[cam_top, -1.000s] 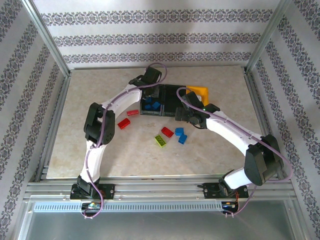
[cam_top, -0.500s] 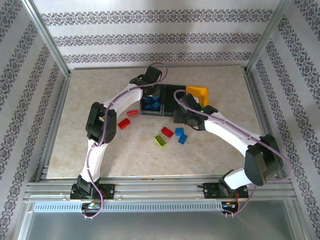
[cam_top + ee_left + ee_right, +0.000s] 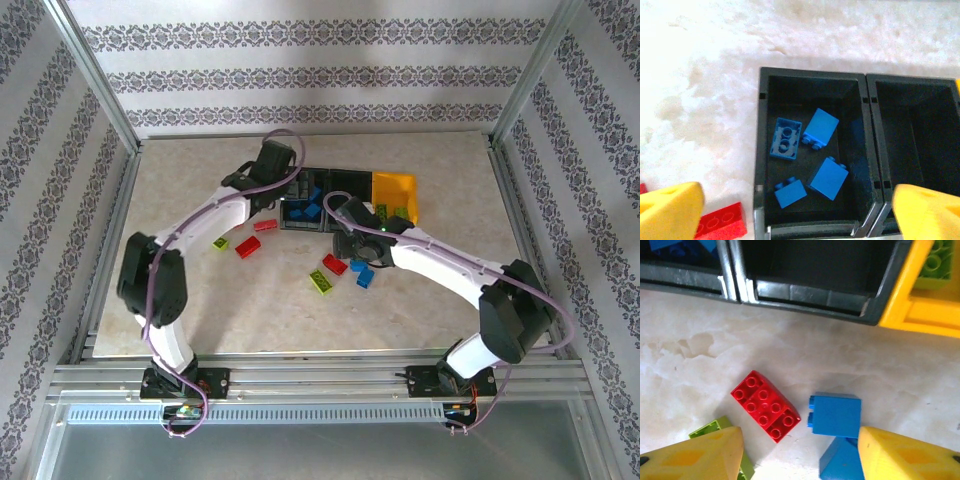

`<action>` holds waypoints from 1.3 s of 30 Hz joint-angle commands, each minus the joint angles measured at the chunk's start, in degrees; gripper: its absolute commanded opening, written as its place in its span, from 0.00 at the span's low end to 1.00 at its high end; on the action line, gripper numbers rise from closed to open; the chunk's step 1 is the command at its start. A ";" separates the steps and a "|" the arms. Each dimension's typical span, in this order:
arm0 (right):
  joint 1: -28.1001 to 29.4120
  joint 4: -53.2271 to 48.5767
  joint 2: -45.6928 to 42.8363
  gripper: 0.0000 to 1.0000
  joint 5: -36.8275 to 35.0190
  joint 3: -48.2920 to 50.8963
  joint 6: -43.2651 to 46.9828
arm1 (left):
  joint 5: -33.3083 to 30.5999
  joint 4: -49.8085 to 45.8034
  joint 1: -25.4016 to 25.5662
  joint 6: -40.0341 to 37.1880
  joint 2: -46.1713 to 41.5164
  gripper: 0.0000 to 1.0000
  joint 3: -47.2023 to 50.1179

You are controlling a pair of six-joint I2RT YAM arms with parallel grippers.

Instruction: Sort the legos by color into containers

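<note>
Right pincer (image 3: 800,460): jaws parted, empty, low over surface (image 3: 700,330). Red brick (image 3: 765,405) just ahead, left of centre, long axis diagonal to jaw line; blue brick (image 3: 835,415) beside it. Left pincer (image 3: 800,212): wide open, empty, above left black bin (image 3: 760,150).

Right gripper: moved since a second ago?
Yes. The right gripper has shifted left and nearer, away from the yellow-orange plastic bin, toward the loose red studded brick.

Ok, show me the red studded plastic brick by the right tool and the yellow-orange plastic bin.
Red studded plastic brick (image 3: 766,405), right wrist view, studded top face.
Yellow-orange plastic bin (image 3: 920,315), right wrist view, near wall.
</note>
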State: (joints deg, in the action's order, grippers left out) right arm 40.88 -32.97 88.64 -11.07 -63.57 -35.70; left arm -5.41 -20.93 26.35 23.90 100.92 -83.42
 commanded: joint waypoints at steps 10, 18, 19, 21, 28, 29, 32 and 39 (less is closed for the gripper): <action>1.40 -1.54 9.53 0.58 6.66 -5.70 2.36 | 0.72 8.58 -8.31 11.17 -17.15 1.00 24.59; 1.15 -2.89 14.60 0.58 8.27 -7.70 4.14 | -0.83 6.92 -11.00 10.95 -23.08 1.00 31.23; 1.08 -2.97 15.06 0.58 8.38 -7.88 4.29 | -0.78 6.80 -11.10 10.99 -23.37 1.00 31.71; 0.98 -3.24 15.97 0.58 8.51 -8.21 4.64 | -0.61 6.45 -11.54 11.08 -23.84 1.00 32.33; 0.42 -3.50 17.83 0.58 7.85 -8.50 5.45 | -0.48 5.96 -12.12 11.08 -24.35 1.00 33.07; 0.36 -3.50 18.11 0.58 7.83 -8.58 5.60 | -0.51 6.07 -12.21 11.08 -24.24 1.00 33.10; 0.38 -3.50 18.97 0.57 8.10 -8.93 5.91 | -0.48 6.11 -12.29 11.08 -24.18 1.00 33.07; 0.37 -3.74 20.38 0.56 8.96 -9.95 6.60 | -0.28 6.16 -12.65 11.17 -24.19 1.00 33.17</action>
State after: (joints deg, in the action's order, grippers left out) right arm 41.74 -35.35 107.53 -3.05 -72.36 -29.98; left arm -5.17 -14.57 14.48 34.61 78.04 -50.57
